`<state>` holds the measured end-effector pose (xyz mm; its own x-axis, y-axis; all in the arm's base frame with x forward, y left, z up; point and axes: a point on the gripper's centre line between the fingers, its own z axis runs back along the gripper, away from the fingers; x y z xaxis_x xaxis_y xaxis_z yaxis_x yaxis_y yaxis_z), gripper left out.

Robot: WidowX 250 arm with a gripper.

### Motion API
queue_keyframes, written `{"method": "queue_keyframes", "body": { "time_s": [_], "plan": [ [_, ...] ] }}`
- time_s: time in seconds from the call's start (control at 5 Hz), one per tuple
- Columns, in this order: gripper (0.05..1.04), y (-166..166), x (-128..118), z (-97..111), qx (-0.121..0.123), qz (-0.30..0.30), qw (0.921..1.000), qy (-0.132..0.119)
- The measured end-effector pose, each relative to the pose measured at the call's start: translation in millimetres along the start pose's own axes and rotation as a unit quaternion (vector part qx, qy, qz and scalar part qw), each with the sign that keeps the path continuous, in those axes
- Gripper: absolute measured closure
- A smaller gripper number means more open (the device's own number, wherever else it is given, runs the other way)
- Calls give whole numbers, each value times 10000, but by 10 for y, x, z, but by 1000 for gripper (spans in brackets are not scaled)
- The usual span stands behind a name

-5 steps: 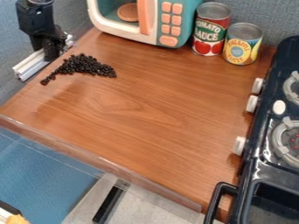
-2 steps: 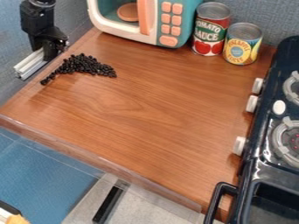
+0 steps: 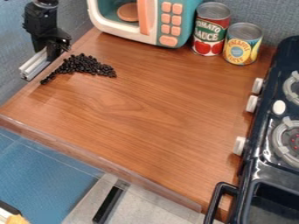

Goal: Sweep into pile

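Item 1: black beads (image 3: 85,64), one lot, on the desk (image 3: 146,105) in the upper left of the frame. Condition: largely gathered. A dense body lies in the middle, a blunt taper points right, and a thin tail trails towards the lower left (a comet, more or less).

Item 2: pale bar (image 3: 36,64), one, evidently serving as the sweeper. Set aslant at the desk's left edge, near the beads; whether it touches the outermost ones cannot be told.

Item 3: black pincer (image 3: 53,53), one, upper left of the frame, hanging over the bar's upper part. Condition: to all appearance clamped on the bar.

Item 4: toy microwave (image 3: 156,19) and two tins, red (image 3: 211,28) and yellow (image 3: 242,43), along the top of the frame. No part in the work.

Status of task: well advanced, by judgement. Done: the beads form one joined group, with no strays seen across the middle of the desk. Outstanding: the group is long rather than round, so the lower-left tail wants bringing in to the body, and the right-hand taper perhaps a nudge. As it lies, a loose pile; as a compact one, unfinished.
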<state>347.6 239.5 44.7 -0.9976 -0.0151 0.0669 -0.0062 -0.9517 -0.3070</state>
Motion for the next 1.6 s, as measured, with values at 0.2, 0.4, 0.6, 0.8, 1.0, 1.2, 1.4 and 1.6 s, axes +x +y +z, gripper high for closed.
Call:
{"method": "queue_keyframes", "body": {
  "time_s": [0.2, 0.4, 0.6, 0.8, 1.0, 1.2, 1.4, 1.6],
  "plan": [
    [702, 15, -6, -95, -39, -24, 9999, -106],
    [702, 12, -44, -87, -115, -48, 9999, -24],
    [702, 30, -54, -97, -206, -133, 9997, -8],
    [702, 68, -49, -132, -269, -234, 9994, -19],
    [703, 133, -39, -181, -310, -308, 9990, -42],
    [703, 195, -25, -209, -368, -422, 9984, -97],
    [703, 224, -25, -222, -381, -468, 9982, -54],
    [703, 240, -35, -218, -334, -440, 9985, -3]
  ]
}}
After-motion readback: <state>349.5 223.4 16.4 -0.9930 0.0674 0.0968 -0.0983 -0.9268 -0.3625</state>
